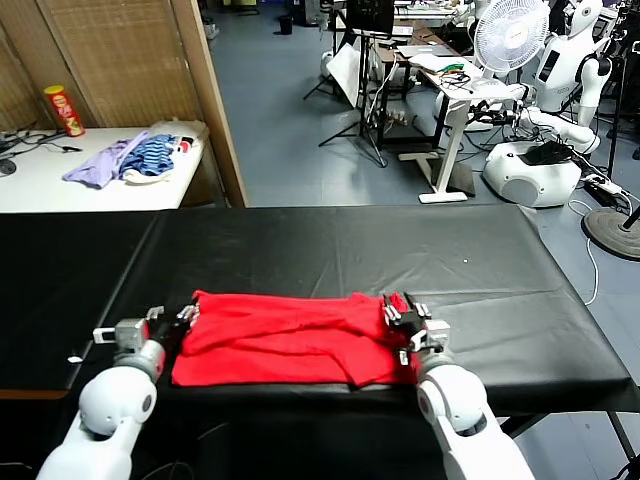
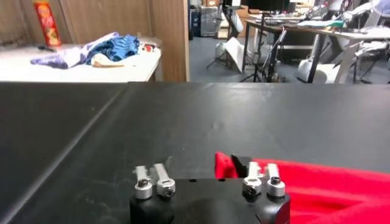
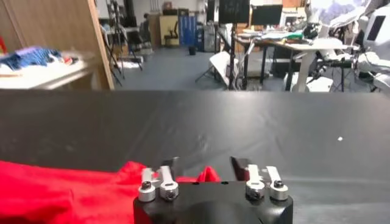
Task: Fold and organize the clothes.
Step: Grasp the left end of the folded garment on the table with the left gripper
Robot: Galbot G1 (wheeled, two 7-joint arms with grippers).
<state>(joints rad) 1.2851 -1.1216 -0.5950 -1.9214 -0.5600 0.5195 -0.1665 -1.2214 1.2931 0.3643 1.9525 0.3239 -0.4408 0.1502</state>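
**Red shirt half-folded, both jaws open**

While the bright red cotton T-shirt (image 1: 285,340) lies as one wide band on the black worktop (image 1: 330,250) near you, further folds look due (my judgement). Your left gripper (image 1: 186,318) and right gripper (image 1: 398,312) flank its ends, jaws open, gripping nothing. Count: one shirt, two grippers.

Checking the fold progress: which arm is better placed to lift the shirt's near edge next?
Neither clearly: left gripper and right gripper both sit open at opposite ends of the red shirt, so using both together seems best.

Black table (image 1: 330,250), grey floor (image 1: 290,120), white fan (image 1: 510,35).
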